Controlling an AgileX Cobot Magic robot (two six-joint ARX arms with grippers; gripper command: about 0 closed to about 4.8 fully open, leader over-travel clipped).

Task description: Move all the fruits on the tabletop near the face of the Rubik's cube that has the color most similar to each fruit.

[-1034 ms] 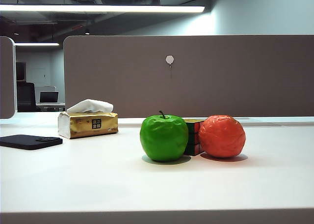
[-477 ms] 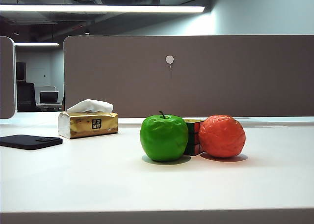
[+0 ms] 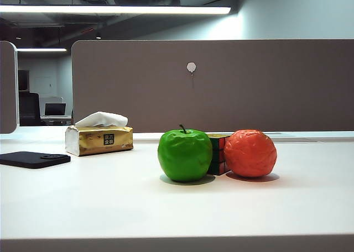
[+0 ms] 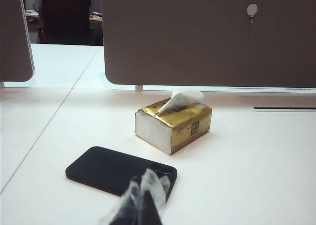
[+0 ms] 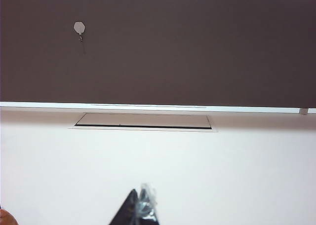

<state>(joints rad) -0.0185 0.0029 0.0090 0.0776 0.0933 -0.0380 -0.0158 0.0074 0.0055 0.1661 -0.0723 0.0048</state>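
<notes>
On the white tabletop in the exterior view, a glossy green apple stands against the left of the small Rubik's cube, which it partly hides. A wrinkled orange-red fruit sits against the cube's right side. The cube shows a dark green strip toward the apple and red squares toward the orange fruit. Neither arm appears in the exterior view. My left gripper is shut and empty, above a black phone. My right gripper is shut and empty over bare table, with a sliver of the orange fruit at the frame's corner.
A gold tissue pack stands at the back left, also in the left wrist view. The black phone lies at the far left. A brown partition walls off the back of the desk, with a cable slot before it.
</notes>
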